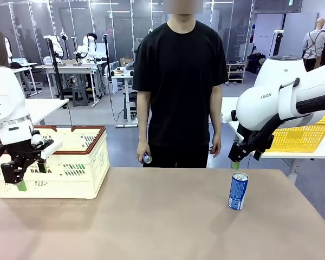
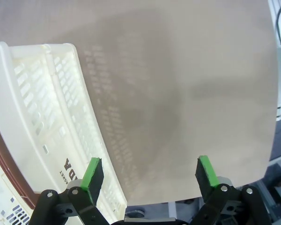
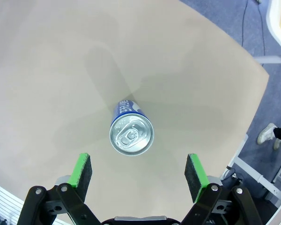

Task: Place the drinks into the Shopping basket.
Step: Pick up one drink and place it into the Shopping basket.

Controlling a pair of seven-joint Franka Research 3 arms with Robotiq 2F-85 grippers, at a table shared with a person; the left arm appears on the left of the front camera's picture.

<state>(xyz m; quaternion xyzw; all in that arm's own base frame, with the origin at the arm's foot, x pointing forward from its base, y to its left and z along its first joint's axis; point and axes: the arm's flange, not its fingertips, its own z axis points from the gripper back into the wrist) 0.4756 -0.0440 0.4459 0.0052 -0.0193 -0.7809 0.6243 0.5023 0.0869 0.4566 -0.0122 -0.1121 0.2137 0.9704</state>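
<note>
One slim blue metal can stands upright beneath the open, empty right gripper. Pre-grasp step: lower, then close.

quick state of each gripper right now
Left gripper: open, empty, beside the cream-white slotted plastic basket.
Right gripper: open, empty, above the slim blue metal can.
</note>
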